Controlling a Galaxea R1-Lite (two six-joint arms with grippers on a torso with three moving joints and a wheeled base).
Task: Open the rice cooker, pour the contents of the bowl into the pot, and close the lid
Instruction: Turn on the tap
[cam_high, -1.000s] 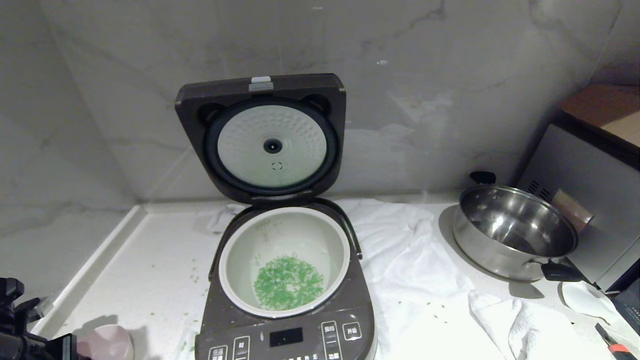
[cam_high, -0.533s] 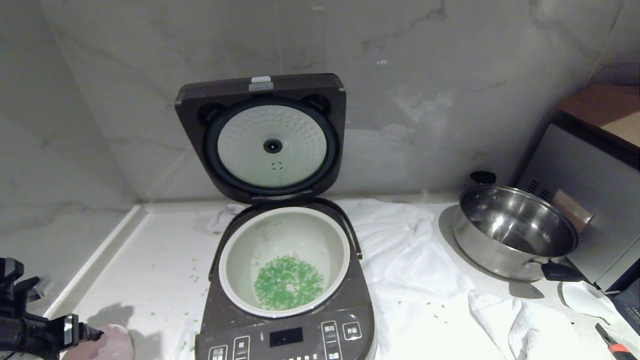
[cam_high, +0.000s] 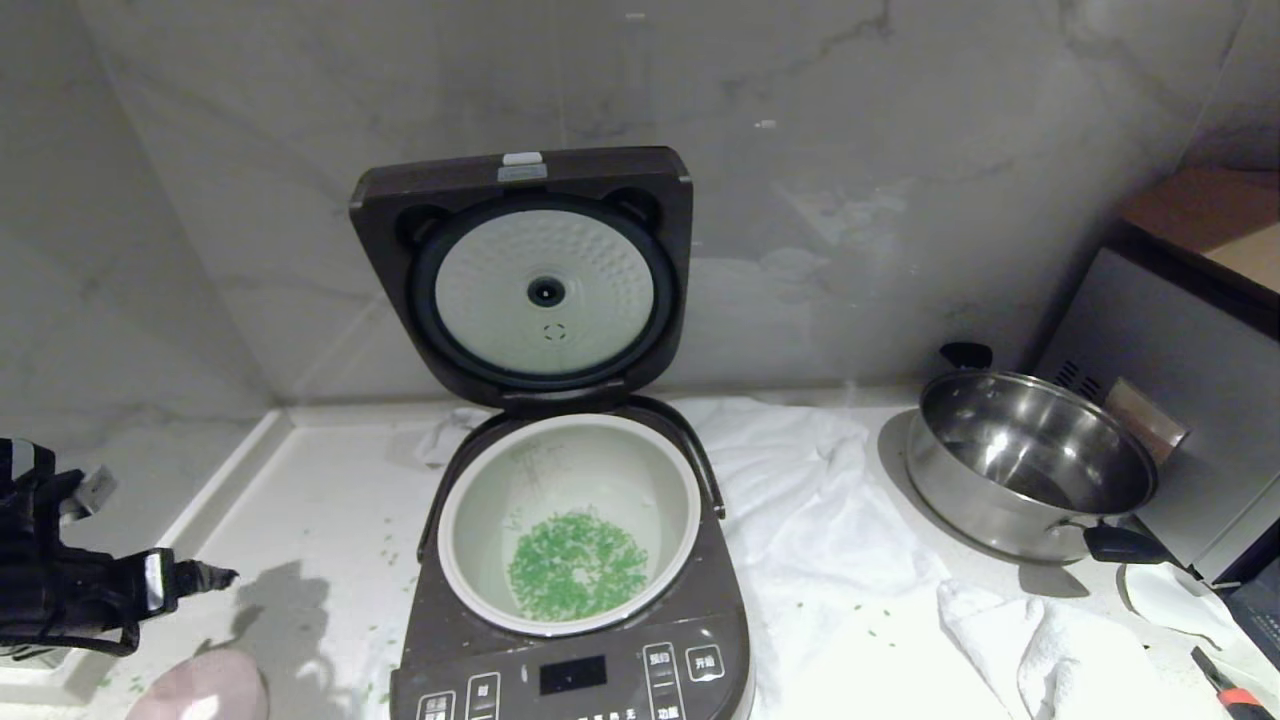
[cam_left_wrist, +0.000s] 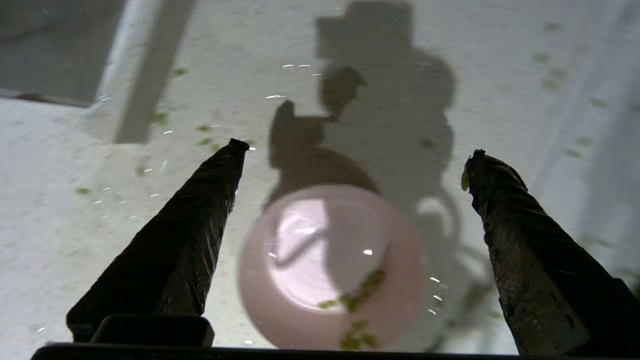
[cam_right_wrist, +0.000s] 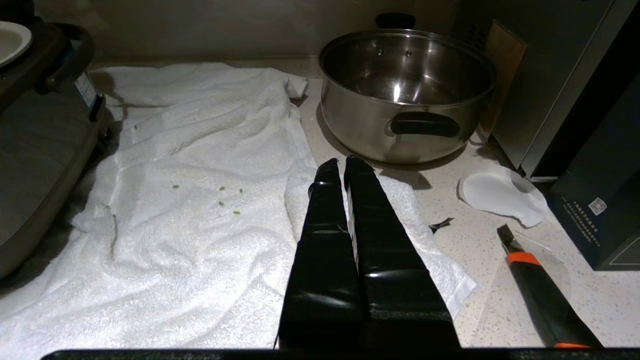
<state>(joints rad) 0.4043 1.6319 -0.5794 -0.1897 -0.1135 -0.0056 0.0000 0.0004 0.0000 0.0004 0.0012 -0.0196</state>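
Lifted since a second ago, the left gripper (cam_left_wrist: 352, 150) now hangs above the counter (cam_high: 300, 480) with its fingers (cam_left_wrist: 190, 215) spread wide and empty. Directly beneath it sits the bowl (cam_left_wrist: 330, 265), a few green bits (cam_left_wrist: 357, 295) stuck inside. Off to its right the rice cooker (cam_high: 570, 640) stands, lid (cam_high: 520, 275) up, green bits in the pot (cam_high: 568, 520). The right gripper (cam_right_wrist: 341, 167) hangs closed over a white towel (cam_right_wrist: 200, 165).

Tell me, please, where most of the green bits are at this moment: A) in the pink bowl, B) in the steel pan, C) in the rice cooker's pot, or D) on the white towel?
C: the green bits lie heaped on the floor of the pot under the raised lid, while the pink bowl holds only a few.
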